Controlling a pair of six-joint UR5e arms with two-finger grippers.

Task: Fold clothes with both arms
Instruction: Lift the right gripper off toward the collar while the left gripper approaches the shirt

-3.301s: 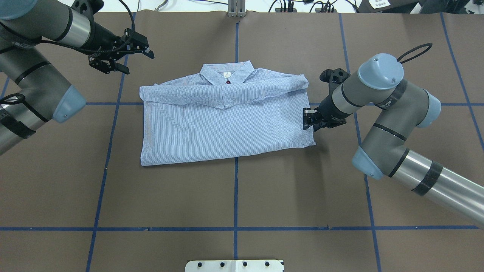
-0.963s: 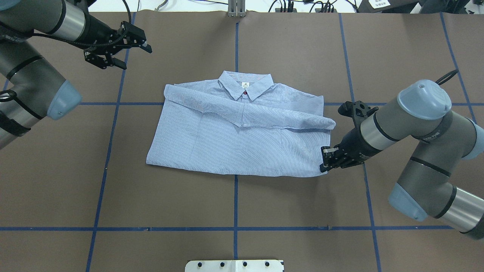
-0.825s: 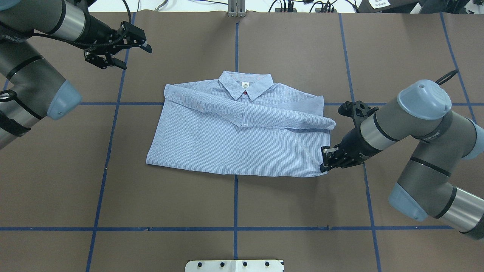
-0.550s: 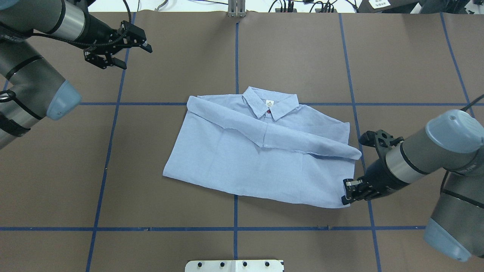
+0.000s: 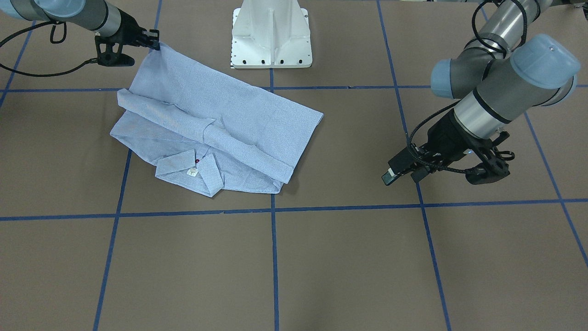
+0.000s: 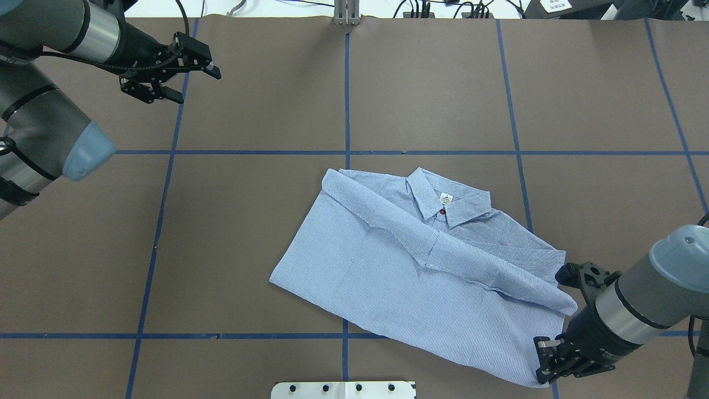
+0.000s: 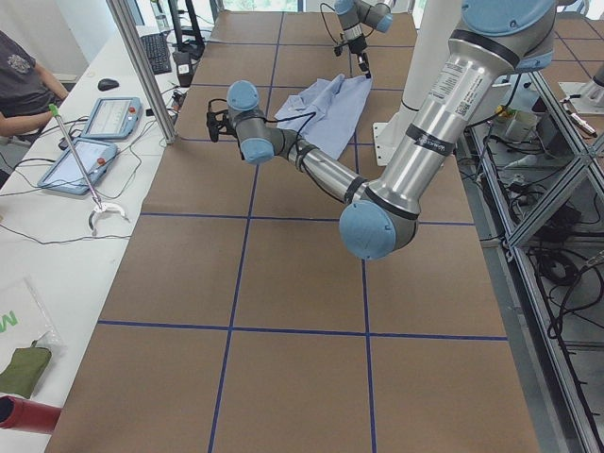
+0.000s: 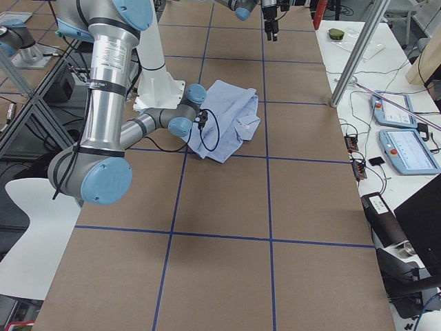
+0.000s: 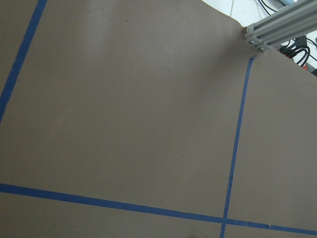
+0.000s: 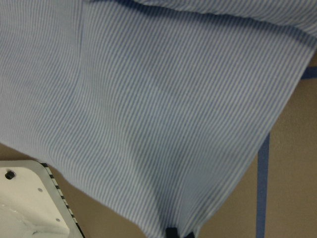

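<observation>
Shirt [image 6: 410, 288] nearer pedestal [image 6: 343, 389] now; in right gripper [image 6: 545, 368]

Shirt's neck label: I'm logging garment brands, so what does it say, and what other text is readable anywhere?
Neck label on the shirt: print too small to read.
Lettering on the left arm: too blurred to read.
White card past the table's far edge: unreadable.
No legible text anywhere.

Right hand [image 5: 155, 45] clamped tight; left hand [image 6: 198, 87] splayed.
</observation>
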